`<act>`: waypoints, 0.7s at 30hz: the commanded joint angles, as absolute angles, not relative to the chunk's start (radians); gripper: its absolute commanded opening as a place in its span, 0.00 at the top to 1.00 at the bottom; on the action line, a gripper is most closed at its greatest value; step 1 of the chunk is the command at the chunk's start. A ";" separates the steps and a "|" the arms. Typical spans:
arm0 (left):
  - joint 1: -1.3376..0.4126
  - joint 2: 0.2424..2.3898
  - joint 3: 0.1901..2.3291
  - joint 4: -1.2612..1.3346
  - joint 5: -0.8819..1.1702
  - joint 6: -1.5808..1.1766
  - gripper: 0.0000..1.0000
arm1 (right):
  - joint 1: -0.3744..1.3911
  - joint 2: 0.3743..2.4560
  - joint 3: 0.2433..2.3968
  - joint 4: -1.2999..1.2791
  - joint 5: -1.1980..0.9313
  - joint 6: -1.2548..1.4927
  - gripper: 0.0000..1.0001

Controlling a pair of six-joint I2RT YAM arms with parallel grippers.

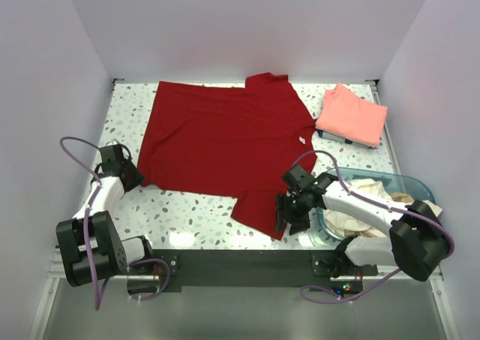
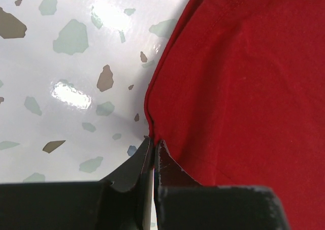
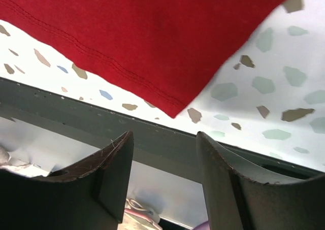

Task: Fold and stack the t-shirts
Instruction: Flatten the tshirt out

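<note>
Red cotton is pinched in your left jaws: the two black fingertips [image 2: 134, 166] are pressed together with only a slit between them, and the edge of the dark red t-shirt [image 1: 217, 141] runs straight into that slit. In the left wrist view the cloth fills the right side, and bare speckled worktop [image 1: 187, 212] lies to the left of the hem. From above, that grip is at the shirt's near left corner.

Your right jaws stand apart with a clear gap and nothing between them. Their tips are low over the near edge of the worktop. Just beyond them is a stitched corner of the dark red t-shirt, apart from both tips. A grey rail [image 3: 61, 113] crosses that view between the tips and the cloth. From above, that corner belongs to the sleeve nearest the arm bases.

The dark red t-shirt is spread flat across the middle of the worktop, lying sideways. Its neck and small white label [image 1: 299, 139] point right, its other sleeve reaches the back wall, and its bottom hem runs along the left.

At the far right of the worktop lies a folded salmon-pink t-shirt [image 1: 351, 115], close to the red shirt's neck but not touching it. Something dark shows under its near edge; you cannot tell what. At the near right, beside your right arm, a translucent teal basket [image 1: 416, 184] holds crumpled cream-white t-shirts [image 1: 367, 205].
</note>
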State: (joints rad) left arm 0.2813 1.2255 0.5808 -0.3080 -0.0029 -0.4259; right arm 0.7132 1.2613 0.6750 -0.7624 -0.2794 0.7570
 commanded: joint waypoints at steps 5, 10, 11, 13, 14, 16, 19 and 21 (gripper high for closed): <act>0.290 1.206 0.581 -0.278 0.017 -0.393 1.00 | 0.785 1.325 0.652 -0.658 -0.181 0.859 0.46; 0.284 1.209 0.583 -0.285 0.014 -0.388 1.00 | 0.796 1.328 0.621 -0.628 -0.121 0.902 0.48; 0.281 1.209 0.584 -0.284 0.008 -0.387 1.00 | 0.795 1.331 0.617 -0.615 -0.123 0.910 0.50; 0.279 1.210 0.584 -0.284 0.006 -0.387 1.00 | 0.796 1.345 0.603 -0.582 -0.143 0.911 0.54; 0.279 1.210 0.584 -0.284 0.005 -0.387 1.00 | 0.796 1.353 0.591 -0.568 -0.149 0.913 0.56; 0.281 1.212 0.584 -0.287 0.005 -0.390 1.00 | 0.796 1.373 0.578 -0.528 -0.166 0.911 0.60; 0.279 1.209 0.584 -0.296 0.003 -0.397 1.00 | 0.798 1.397 0.566 -0.480 -0.205 0.905 0.71; 0.281 1.207 0.581 -0.296 0.003 -0.406 1.00 | 0.801 1.405 0.561 -0.466 -0.224 0.902 0.82</act>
State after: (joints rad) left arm 0.2802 1.2255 0.5793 -0.3088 0.0010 -0.4080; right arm 0.7918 1.3613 0.6060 -0.5938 -0.2291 0.8909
